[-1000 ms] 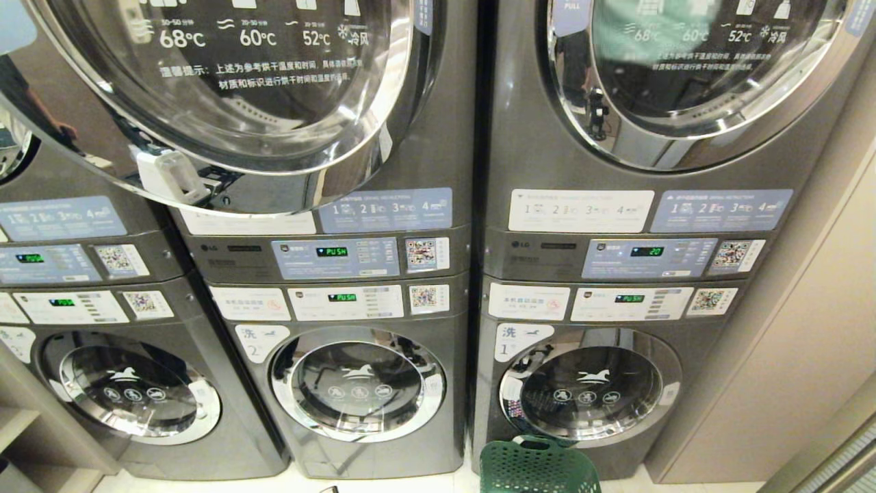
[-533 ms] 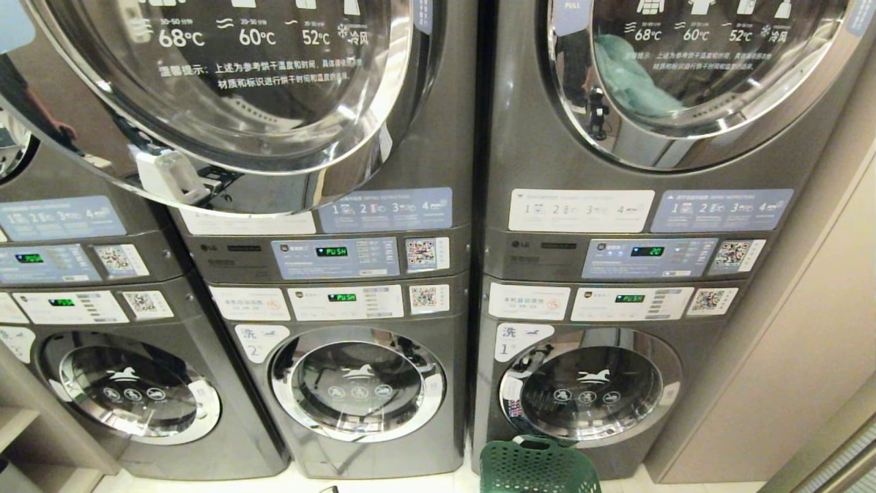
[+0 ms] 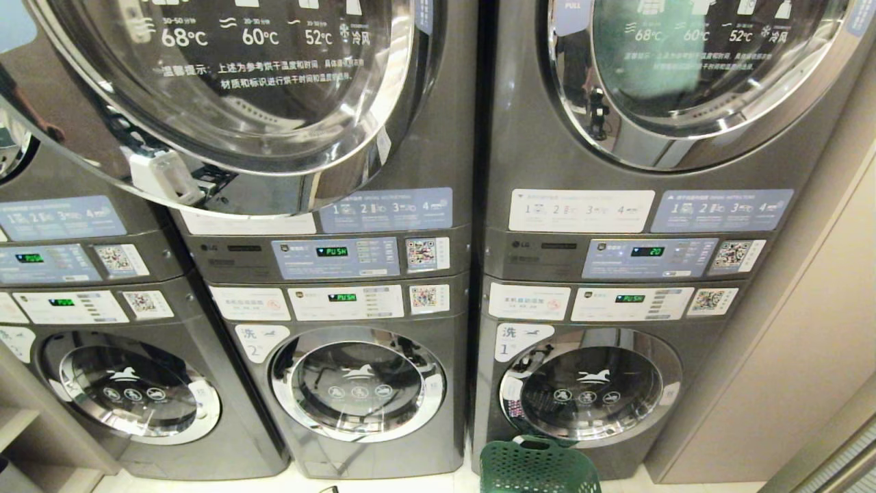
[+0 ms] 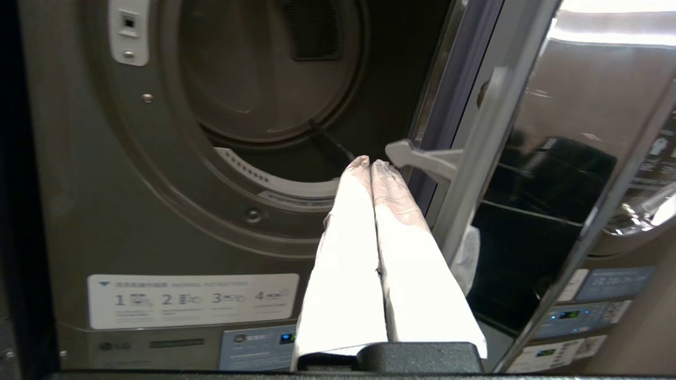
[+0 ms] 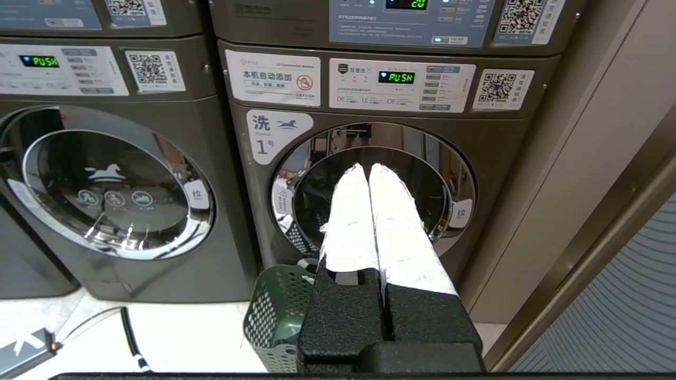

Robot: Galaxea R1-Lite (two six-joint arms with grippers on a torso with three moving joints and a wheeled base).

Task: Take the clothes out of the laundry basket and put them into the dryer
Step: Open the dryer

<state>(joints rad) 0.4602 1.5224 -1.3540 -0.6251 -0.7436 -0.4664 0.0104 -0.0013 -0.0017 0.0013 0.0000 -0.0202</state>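
**Laundry basket waited on the floor while the left arm faced an open dryer**

The laundry basket (image 5: 277, 311), green and perforated, stood on the floor just below and beside the right gripper (image 5: 369, 170), close against the front of the lower washer (image 5: 369, 200). No clothes could be made out in it from where I stood. That gripper's white-wrapped fingers were pressed together with nothing between them, pointed at the washer door; it looked parked, kept out of the way.

The left gripper (image 4: 368, 161) did the work up high. Its fingers were also pressed tip to tip and held nothing. Straight ahead of them gaped the dryer drum (image 4: 269, 68), dark and seemingly empty, with the dryer door (image 4: 554, 174) partly open beside them, presumably left open so loads could go straight in.
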